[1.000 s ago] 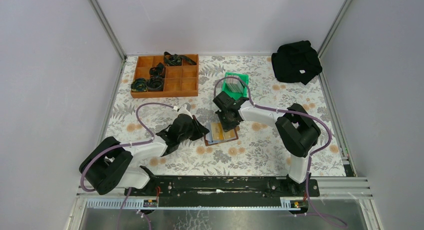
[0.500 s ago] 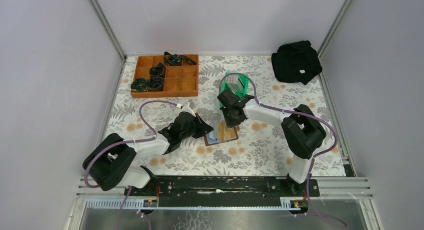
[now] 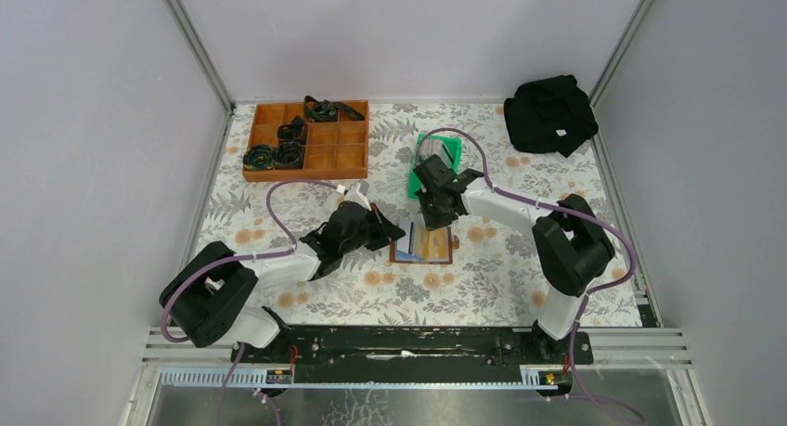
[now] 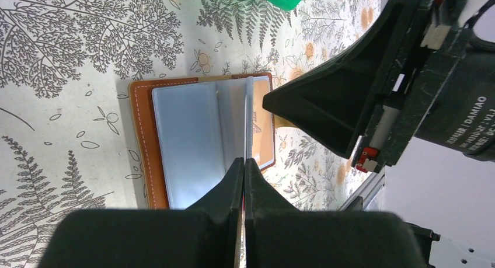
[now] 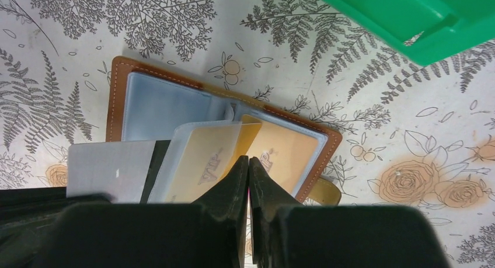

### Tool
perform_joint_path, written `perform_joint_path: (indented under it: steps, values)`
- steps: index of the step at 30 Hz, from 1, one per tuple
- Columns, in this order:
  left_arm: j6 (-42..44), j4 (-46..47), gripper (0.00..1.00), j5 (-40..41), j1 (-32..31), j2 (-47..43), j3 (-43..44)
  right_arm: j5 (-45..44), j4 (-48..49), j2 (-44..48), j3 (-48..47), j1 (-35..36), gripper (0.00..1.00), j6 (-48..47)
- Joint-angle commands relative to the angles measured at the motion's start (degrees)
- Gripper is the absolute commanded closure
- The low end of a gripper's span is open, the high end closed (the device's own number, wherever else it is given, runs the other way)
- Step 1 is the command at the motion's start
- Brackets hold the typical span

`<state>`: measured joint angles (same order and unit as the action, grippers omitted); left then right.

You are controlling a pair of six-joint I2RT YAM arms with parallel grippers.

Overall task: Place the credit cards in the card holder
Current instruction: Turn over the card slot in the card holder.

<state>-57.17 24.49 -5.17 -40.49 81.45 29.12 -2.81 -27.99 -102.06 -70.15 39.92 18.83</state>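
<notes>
The card holder lies open on the flowered table, brown leather with clear sleeves. My left gripper comes at it from the left, shut on a grey credit card that shows edge-on over the holder's fold. My right gripper hangs over the far side, its jaws closed on a raised clear sleeve with a yellow card in it. Another yellow card sits in the right-hand pocket. More grey cards stand in the green bin.
A brown wooden compartment tray with dark coiled items stands at the back left. A black cloth bundle lies at the back right. Grey walls close in the table on three sides.
My left gripper has moved right with the card, up to the holder's fold. My right gripper has shifted right and farther back, and the holder now lies squarer and slightly farther right.
</notes>
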Motion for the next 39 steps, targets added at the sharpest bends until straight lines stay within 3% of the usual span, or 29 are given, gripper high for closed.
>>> perform_joint_path:
  steps: [1, 13, 32, 39]
  values:
    - [-0.45, 3.23, 1.0, -0.19, -0.46, -0.57, -0.06, 3.12, -0.72, -0.94, 0.48, 0.16, 0.92, -0.82]
    - [-0.58, 3.71, 1.0, -1.02, -0.82, 0.53, 0.02, 6.07, 2.71, 0.27, 6.48, 0.42, 0.92, 1.15]
    - [-0.36, 3.63, 1.0, -2.33, -1.44, 0.49, 0.48, 12.52, 7.55, -0.9, 6.95, 0.48, 0.91, 3.28]
    - [-0.14, 3.46, 1.0, -2.8, -1.94, 1.51, 1.49, 7.4, 6.16, 0.79, 7.45, 0.42, 0.91, 2.87]
